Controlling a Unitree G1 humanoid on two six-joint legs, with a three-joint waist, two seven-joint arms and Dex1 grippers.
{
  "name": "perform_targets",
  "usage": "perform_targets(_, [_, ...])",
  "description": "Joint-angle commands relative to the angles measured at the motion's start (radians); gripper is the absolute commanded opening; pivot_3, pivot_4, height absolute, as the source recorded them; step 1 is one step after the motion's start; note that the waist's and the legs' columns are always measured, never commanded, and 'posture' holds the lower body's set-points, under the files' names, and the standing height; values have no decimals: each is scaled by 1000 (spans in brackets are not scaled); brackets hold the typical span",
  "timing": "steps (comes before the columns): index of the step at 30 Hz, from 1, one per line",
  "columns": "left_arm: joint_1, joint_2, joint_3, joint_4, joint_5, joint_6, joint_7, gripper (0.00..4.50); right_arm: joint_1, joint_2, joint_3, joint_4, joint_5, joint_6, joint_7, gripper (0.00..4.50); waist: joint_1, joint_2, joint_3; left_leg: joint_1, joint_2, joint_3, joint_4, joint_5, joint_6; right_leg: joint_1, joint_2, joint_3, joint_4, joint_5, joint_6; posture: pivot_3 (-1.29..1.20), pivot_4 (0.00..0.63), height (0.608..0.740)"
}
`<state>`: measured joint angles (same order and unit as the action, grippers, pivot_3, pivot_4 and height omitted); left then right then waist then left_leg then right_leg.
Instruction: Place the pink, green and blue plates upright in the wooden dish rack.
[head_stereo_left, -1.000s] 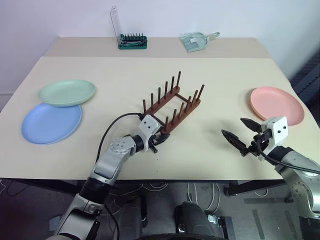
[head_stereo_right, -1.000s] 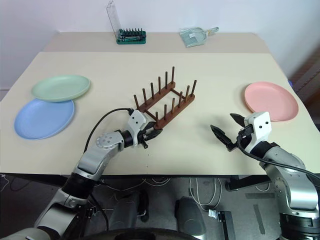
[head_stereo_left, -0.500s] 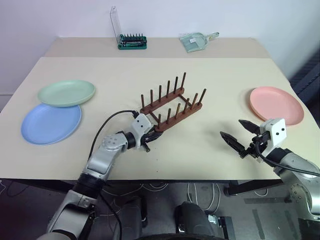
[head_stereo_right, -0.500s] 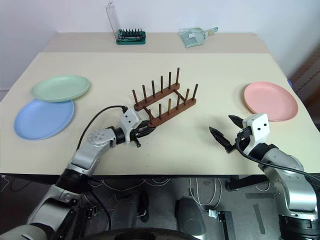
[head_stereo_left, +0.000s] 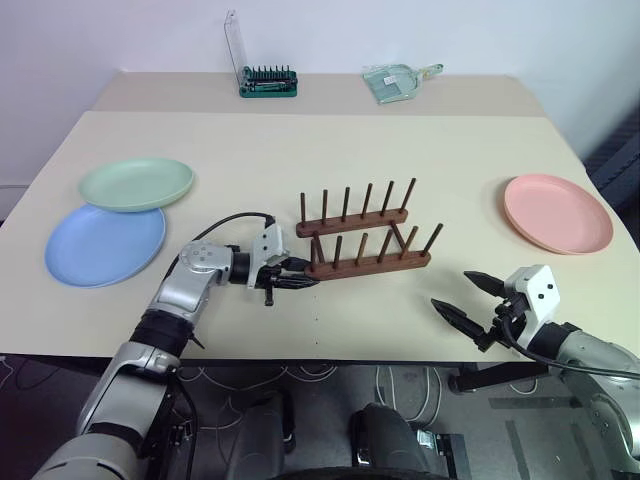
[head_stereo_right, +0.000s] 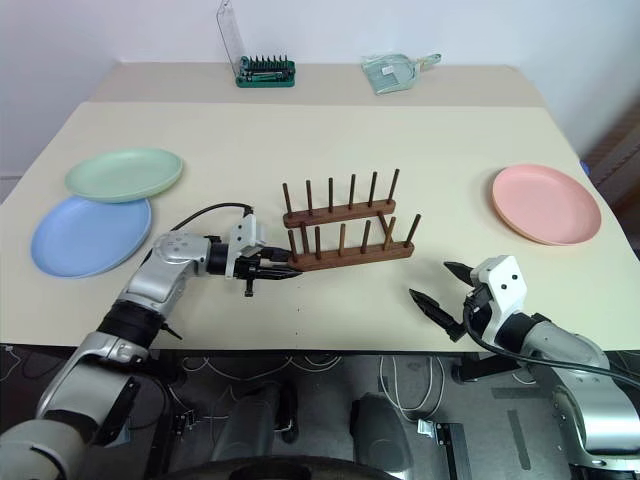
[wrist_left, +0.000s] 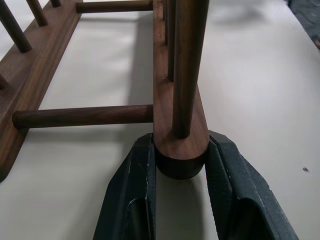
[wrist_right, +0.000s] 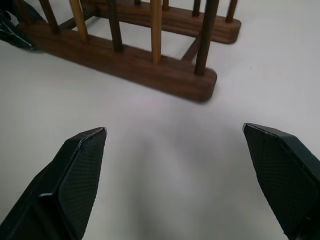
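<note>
The wooden dish rack (head_stereo_left: 365, 244) stands mid-table, its two peg rails running across the table. My left gripper (head_stereo_left: 300, 276) is shut on the left end of the near rail (wrist_left: 180, 150), one finger on each side. The green plate (head_stereo_left: 136, 184) lies at the far left, overlapping the blue plate (head_stereo_left: 105, 232) in front of it. On the right rests the pink plate (head_stereo_left: 557, 212). My right gripper (head_stereo_left: 462, 300) hovers open near the table's front edge, right of the rack, holding nothing.
At the back of the table (head_stereo_left: 320, 140) stand a green screwdriver-bit set (head_stereo_left: 267, 83) with a clear lid and a small green dustpan (head_stereo_left: 398, 82). Bare tabletop lies between the rack and each group of plates.
My left gripper, holding the rack's end, has swung the rack from a diagonal to lie across the table. The right gripper has drawn back and lower toward the front edge.
</note>
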<state>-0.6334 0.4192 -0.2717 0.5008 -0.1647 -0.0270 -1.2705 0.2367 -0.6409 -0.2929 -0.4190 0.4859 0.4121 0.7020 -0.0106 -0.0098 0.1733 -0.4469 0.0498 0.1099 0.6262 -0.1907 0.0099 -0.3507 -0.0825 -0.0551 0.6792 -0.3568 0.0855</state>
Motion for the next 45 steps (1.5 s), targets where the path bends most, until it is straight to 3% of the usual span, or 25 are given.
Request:
perform_targets(1, [-50,-28,-22,70,40,-91,-24,763,12,10,-22,-55,12,-3,-15,4500,0,0,0,0,0,0,0,0,0,0,0,0,0,0,0,0,150,732])
perform_targets(11, [-97,-48,11,205,44,-139,-47,763,21,6,-23,-73,17,1,-36,4500,-1,0,0,-1,0,0,1,0,0,-1,1,0,0,0,0,0,150,732])
perform_targets(12, [-97,-46,15,209,43,-136,-44,1789,19,5,-21,-72,16,2,-37,4500,-2,0,0,-1,0,0,1,0,0,-1,1,0,0,0,0,0,150,732])
perform_targets(13, [-95,-43,21,209,42,-129,-39,2092,17,3,-20,-73,17,4,-37,4500,-2,0,0,-1,0,0,1,0,0,-1,1,0,0,0,0,0,150,732])
perform_targets(16, [-77,-25,47,184,35,-91,-16,3549,16,-3,-22,-74,20,9,-35,4500,-3,0,0,-1,0,0,1,0,0,-1,1,0,0,0,0,0,150,732])
perform_targets(18, [-57,-6,72,145,21,-26,3,3549,17,-8,-25,-75,19,14,-33,4500,-5,0,0,-1,0,0,1,0,0,-1,1,0,1,0,0,0,150,732])
perform_targets(21, [-4,42,107,55,-4,62,11,3588,26,-17,-20,-73,12,21,-25,3664,-7,0,0,0,1,0,0,0,0,-1,1,0,1,0,0,0,150,732])
perform_targets(24, [73,92,154,-77,-62,142,7,2863,29,-24,-3,-66,-3,21,-18,2308,-9,0,0,0,1,0,0,0,0,-1,0,0,1,0,0,0,150,732])
perform_targets(29, [190,167,128,-299,-101,263,-40,410,4,-30,34,-47,-30,23,-10,0,-2,0,0,0,1,0,1,0,0,0,-1,1,1,0,0,0,150,732])
perform_targets(30, [205,172,118,-333,-103,281,-43,18,-4,-31,43,-40,-38,24,-9,0,-1,0,0,0,0,0,1,0,0,0,-1,1,1,0,0,0,150,732])
perform_targets(36, [244,100,39,-460,-77,329,35,18,-53,-39,114,9,-116,33,-18,0,-1,0,0,-1,0,0,1,-1,1,0,-1,1,0,0,0,0,150,732])
perform_targets(45, [219,-9,31,-388,27,278,270,18,-185,-11,241,157,-269,-22,-67,0,-5,0,0,1,0,0,2,0,1,1,0,1,2,0,0,0,150,732])
